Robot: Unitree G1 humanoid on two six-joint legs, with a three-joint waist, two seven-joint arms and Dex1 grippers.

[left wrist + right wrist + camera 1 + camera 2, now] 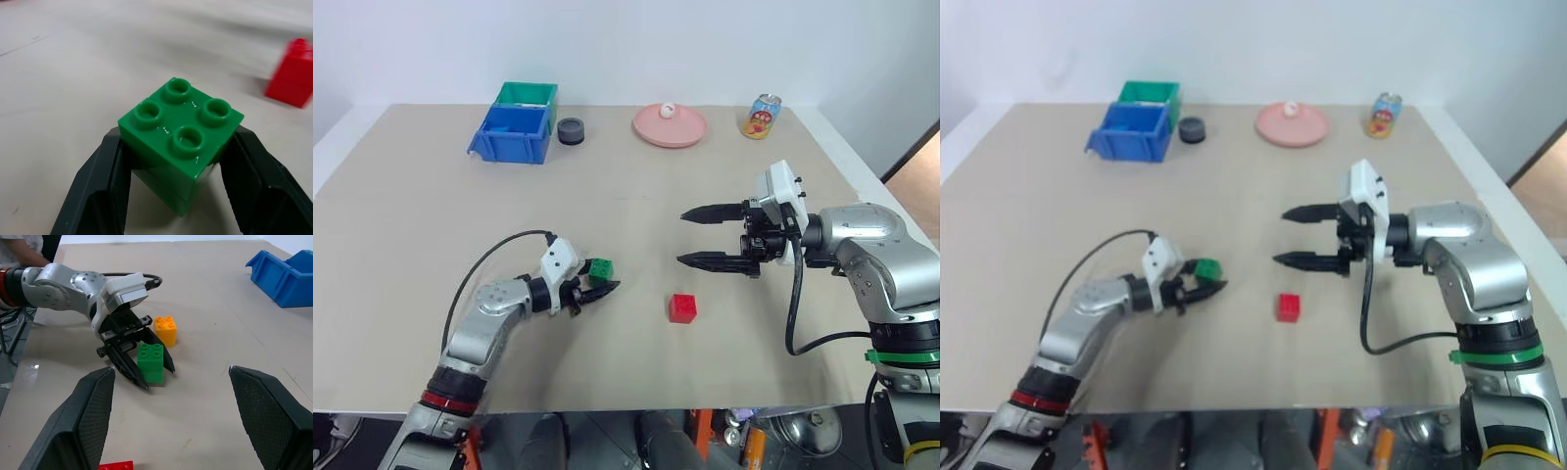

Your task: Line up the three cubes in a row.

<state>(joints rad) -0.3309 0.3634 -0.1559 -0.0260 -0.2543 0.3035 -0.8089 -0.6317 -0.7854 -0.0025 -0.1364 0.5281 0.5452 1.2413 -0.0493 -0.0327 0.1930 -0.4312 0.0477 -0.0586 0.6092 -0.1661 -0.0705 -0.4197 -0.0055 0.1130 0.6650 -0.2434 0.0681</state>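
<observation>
I look down over a beige table (411, 245) with both my arms reaching across it. Nearest me on the left, my left gripper (592, 290) lies low over the table, pointing to the right, and its two black fingers (98, 191) are clamped on the sides of the green cube (600, 270). The cube sits upright between them with its four studs facing up. From my right wrist I can see the yellow cube (166, 330) standing on the table just beyond the green one, near my left gripper's fingers; I cannot tell whether the two cubes touch. The red cube (682, 307) stands alone on the table to the right of the green cube, apart from it, in the near middle of the table and closer to me than my right gripper.

On the right, my right gripper (705, 236) hangs above the table, pointing to the left, its two fingers spread wide apart with nothing between them. It is above and a little beyond the red cube, not touching it.

Along the far edge of the table, from left to right, stand a blue bin (514, 137) with a green bin (527, 95) behind it, a small dark round container (572, 131) just beside the blue bin, a pink plate (690, 132) with a small white thing on it, and a drink can (763, 117)
</observation>
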